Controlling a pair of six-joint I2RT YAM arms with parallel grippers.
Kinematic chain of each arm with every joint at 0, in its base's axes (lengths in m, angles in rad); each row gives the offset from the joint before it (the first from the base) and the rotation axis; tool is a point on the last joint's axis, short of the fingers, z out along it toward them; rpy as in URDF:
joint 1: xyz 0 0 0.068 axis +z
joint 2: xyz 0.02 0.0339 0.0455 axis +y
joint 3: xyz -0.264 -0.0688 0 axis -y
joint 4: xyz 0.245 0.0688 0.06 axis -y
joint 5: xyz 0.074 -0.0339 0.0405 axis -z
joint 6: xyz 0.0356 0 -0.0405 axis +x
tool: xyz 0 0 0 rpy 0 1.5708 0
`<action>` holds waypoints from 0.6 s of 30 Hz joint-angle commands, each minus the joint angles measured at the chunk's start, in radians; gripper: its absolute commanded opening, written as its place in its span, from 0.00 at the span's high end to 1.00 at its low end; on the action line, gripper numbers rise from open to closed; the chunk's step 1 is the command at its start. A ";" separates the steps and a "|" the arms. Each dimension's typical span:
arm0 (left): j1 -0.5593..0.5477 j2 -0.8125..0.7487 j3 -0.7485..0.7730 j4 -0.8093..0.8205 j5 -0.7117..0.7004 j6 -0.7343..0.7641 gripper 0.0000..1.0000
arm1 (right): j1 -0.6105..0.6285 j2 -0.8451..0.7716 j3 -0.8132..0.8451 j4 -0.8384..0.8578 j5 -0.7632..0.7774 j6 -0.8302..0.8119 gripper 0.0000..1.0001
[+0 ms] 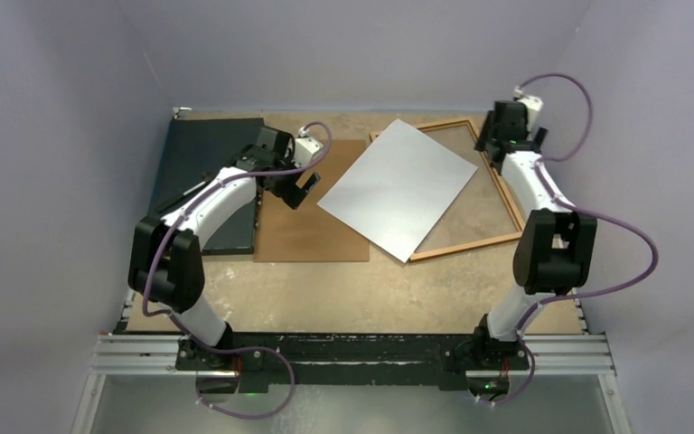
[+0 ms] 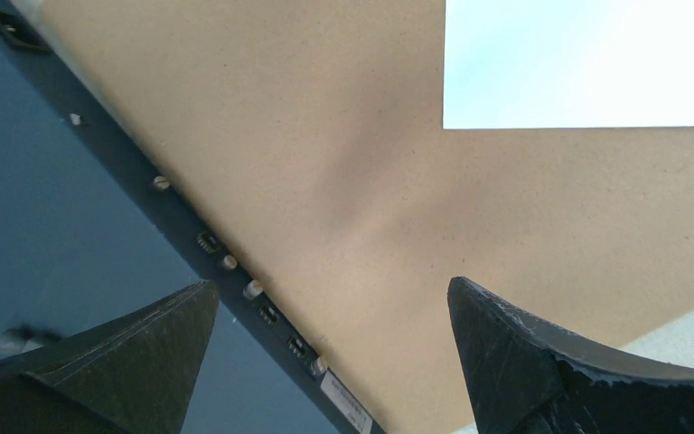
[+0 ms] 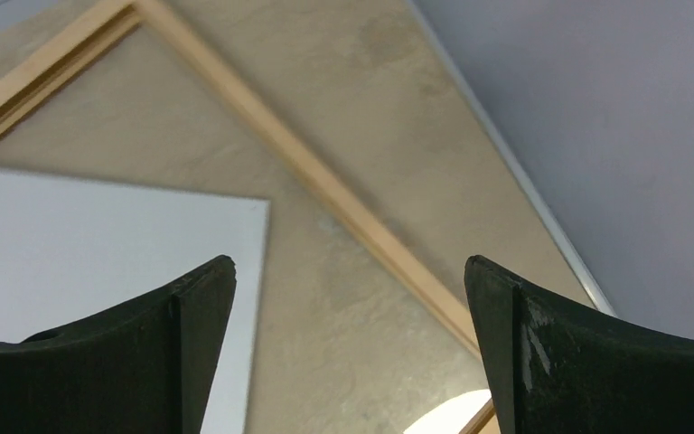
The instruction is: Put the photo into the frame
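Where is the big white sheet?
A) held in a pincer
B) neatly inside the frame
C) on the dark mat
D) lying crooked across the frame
D: the sheet lies tilted over the frame, with one corner on the brown board.

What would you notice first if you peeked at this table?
The big white sheet catches the eye first: it lies crooked in the middle of the table, partly over the wooden frame, with one corner on the brown board. Next come the two white robot arms, each with an open, empty pincer: the left pincer above the brown board, the right pincer above the frame's far right side.
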 commanded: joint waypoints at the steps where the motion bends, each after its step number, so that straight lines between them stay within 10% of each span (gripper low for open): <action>1: -0.002 0.062 0.010 0.095 -0.008 0.001 0.03 | -0.160 -0.004 -0.064 0.059 -0.085 0.206 0.01; 18: 0.006 0.102 0.012 0.154 -0.042 -0.009 0.03 | -0.268 0.156 -0.206 0.187 -0.290 0.318 0.01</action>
